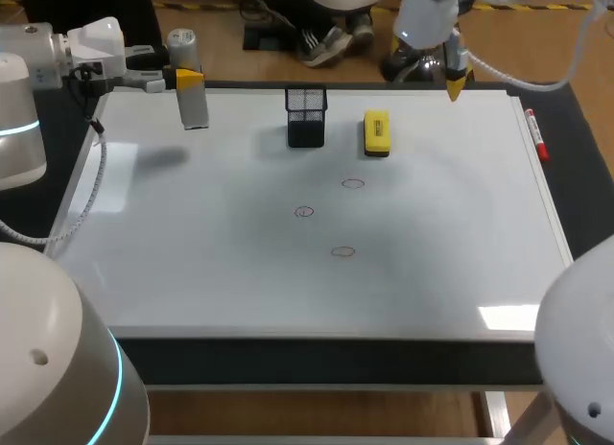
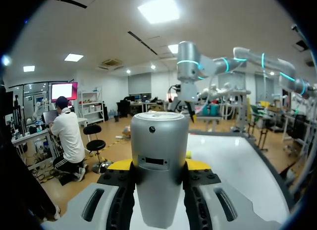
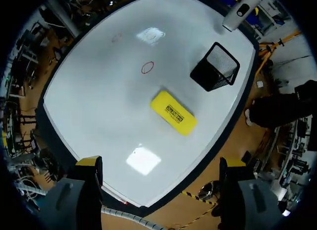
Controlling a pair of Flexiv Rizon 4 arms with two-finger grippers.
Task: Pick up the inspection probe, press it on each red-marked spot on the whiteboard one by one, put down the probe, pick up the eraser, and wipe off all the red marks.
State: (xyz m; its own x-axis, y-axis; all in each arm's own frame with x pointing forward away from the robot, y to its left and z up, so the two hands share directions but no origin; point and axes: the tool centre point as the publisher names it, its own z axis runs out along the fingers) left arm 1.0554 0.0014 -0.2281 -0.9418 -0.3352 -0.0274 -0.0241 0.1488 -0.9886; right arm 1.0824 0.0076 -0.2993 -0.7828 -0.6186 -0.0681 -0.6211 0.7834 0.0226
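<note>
Now, left pincer (image 2: 158,165): closed on the probe (image 2: 158,141), over the whiteboard's (image 1: 192,263) far left corner.
Right pincer (image 3: 161,164): spread wide, empty.
Head view alone: three red rings (image 1: 353,184).
Whiteboard: eraser (image 1: 376,133) beside mesh holder (image 1: 306,116).

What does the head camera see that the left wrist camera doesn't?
Only the head view shows the red circles and the black mesh holder. Only the left wrist view shows the dark slot on the probe. Both show the probe held in the left end effector, plus the right end effector.
</note>
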